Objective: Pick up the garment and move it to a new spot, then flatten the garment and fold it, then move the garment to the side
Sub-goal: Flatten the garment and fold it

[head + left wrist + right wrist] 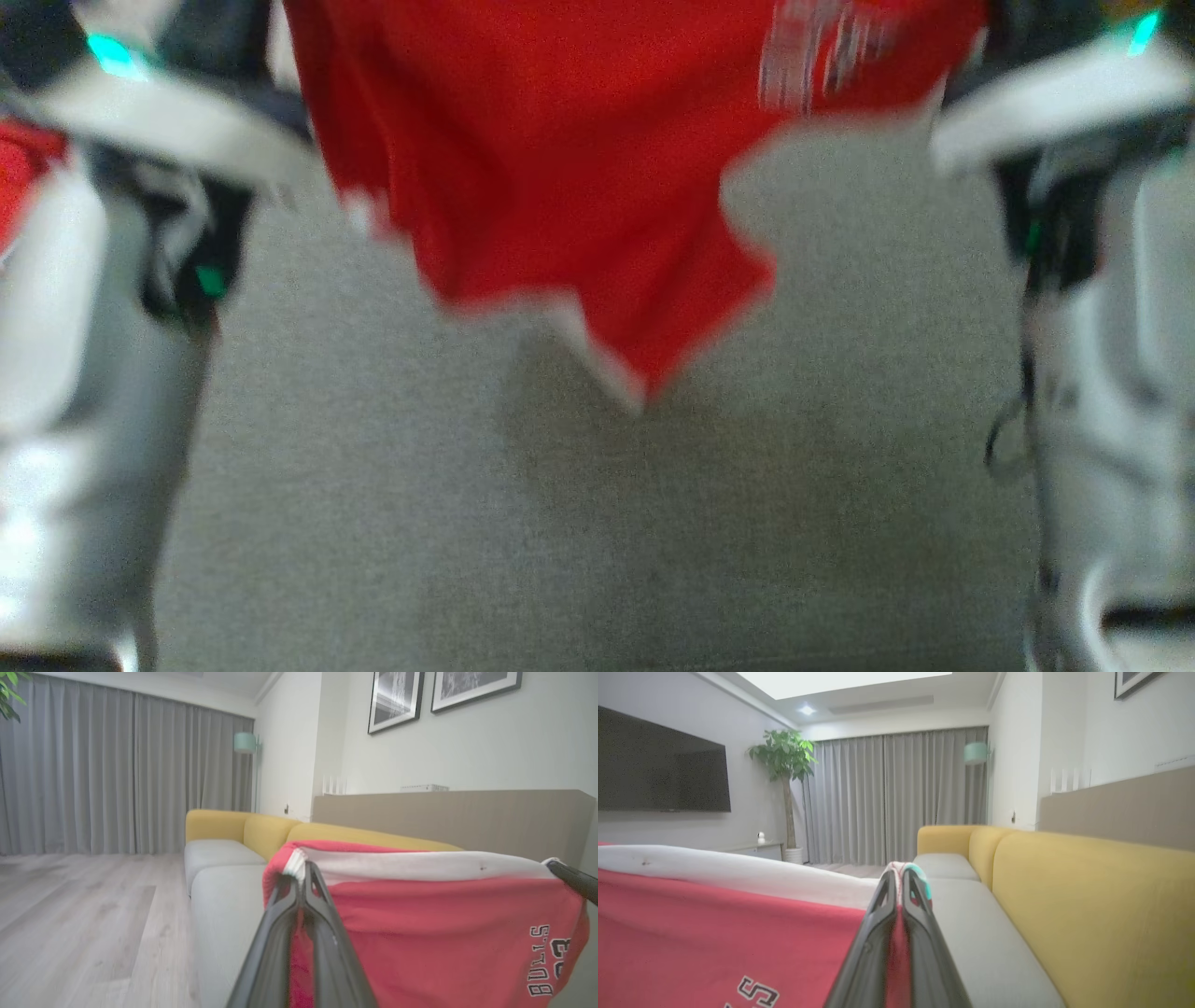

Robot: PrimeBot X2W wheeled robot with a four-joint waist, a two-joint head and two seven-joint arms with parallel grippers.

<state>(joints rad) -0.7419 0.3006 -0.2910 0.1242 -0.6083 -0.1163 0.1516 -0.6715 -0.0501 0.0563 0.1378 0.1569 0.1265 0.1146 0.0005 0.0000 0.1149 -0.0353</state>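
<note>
The garment (560, 168) is red with a white waistband and black-and-white lettering. It hangs in the air, stretched between my two grippers above the grey sofa seat. In the left wrist view my left gripper (302, 870) is shut on one end of the garment's (444, 914) white band. At that view's right edge, a dark finger of the right gripper (574, 881) grips the other end. In the right wrist view my right gripper (903, 872) is shut on the band's corner, and the garment (714, 924) spreads away to the left. The head view is blurred, with my pale forearms at both sides.
The grey sofa seat (597, 523) lies under the hanging cloth, and its yellow backrest (1087, 896) runs along the wall. Wooden floor (84, 914) spreads beside the sofa. A wall television (658, 765), a potted plant (784, 760) and grey curtains (117, 774) stand farther off.
</note>
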